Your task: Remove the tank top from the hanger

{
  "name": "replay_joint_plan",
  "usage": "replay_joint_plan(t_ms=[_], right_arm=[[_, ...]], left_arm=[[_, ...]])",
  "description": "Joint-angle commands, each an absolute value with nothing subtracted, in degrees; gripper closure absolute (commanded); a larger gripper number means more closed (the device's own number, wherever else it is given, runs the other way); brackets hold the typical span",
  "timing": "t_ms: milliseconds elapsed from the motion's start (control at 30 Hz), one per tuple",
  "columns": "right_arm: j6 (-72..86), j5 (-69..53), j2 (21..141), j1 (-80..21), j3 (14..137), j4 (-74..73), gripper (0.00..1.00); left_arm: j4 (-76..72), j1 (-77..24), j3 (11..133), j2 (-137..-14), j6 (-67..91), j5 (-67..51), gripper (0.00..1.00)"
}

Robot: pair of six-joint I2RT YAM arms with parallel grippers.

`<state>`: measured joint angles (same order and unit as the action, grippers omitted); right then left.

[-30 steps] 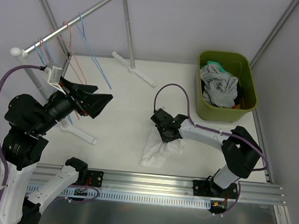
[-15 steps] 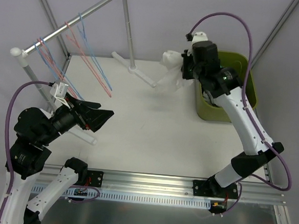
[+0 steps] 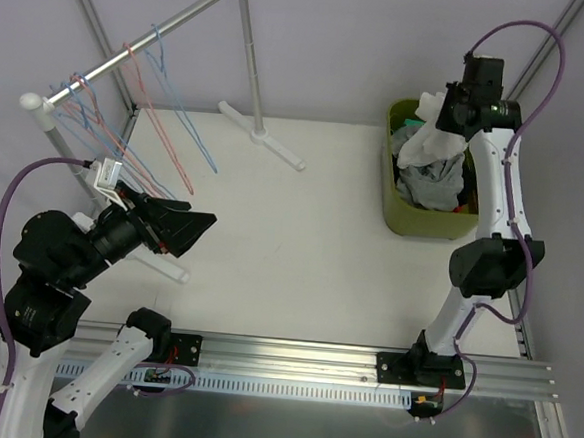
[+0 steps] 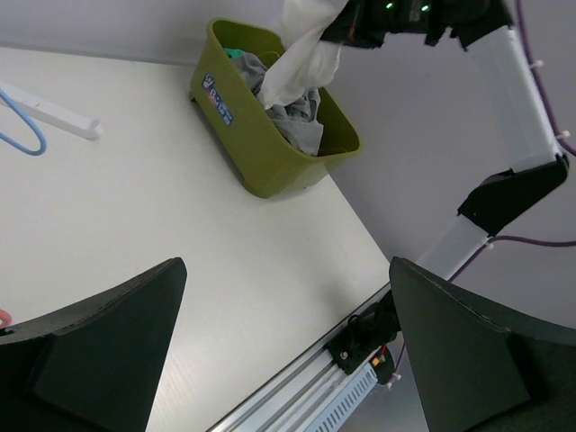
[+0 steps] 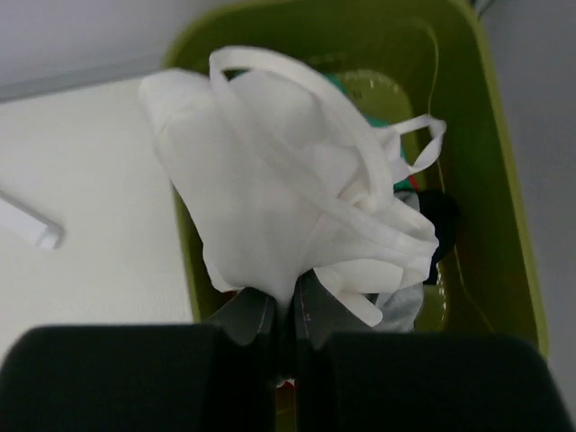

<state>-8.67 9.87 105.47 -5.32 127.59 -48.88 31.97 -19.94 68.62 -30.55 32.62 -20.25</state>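
**Tank top off the hanger, held over the bin**

Right claw (image 3: 450, 112) is clenched on the white tank top (image 3: 430, 140), pinching a bunched fold of the fabric. In the right wrist view the jaws meet tight at the bottom of the bundle, and the straps loop loose over the top. The tank top hangs above the green bin (image 3: 422, 220), its lower end touching or just over the grey garment (image 3: 437, 181) piled inside; can't tell which. The bin sits at the far right corner of the bench (image 3: 301, 240). More clothes in it: something teal and something dark, mostly hidden.

Left claw (image 3: 194, 217) is released, jaws spread wide, nothing between them. It hovers over the left edge of the bench, facing right across the bare surface toward the bin.

The clothes rack rail (image 3: 149, 37) runs diagonally over the far left corner. Its white foot (image 3: 263, 135) rests on the far edge of the bench. Bare wire hangers hang from the rail, blue hangers (image 3: 186, 123) and red hangers (image 3: 156, 129), with no garment on any of them.
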Motion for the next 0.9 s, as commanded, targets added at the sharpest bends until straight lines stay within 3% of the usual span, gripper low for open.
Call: replay_joint_plan(t_ms=[0,267,467,600,700,867], right_arm=[[-3.4,7.5,110.6,-1.1,119.1,-50.8,1.0],[3.1,8.2,122.5,-0.3,104.1,-56.8,1.0],[4.8,5.8,117.0,-0.3,101.3,-53.0,0.95],[5.3,7.3,110.8,-0.3,107.4,-54.8,0.54],[5.3,7.8,107.5,0.2,112.2,-56.6,0.41],[3.6,8.6,103.8,1.1,117.3,-59.2,0.29]], left_arm=[[33.1,-20.4,71.2,-32.2,33.0,-19.7,0.01],[45.2,-20.4,74.3,-39.0,34.0,-17.4,0.01],[47.4,-20.4,77.0,-41.0,31.7,-17.9,0.01],[47.5,-20.4,78.6,-42.1,30.2,-19.4,0.01],[47.5,-20.4,79.4,-41.7,28.6,-19.4,0.01],[48.2,-20.4,81.0,-41.0,23.7,-17.5,0.01]])
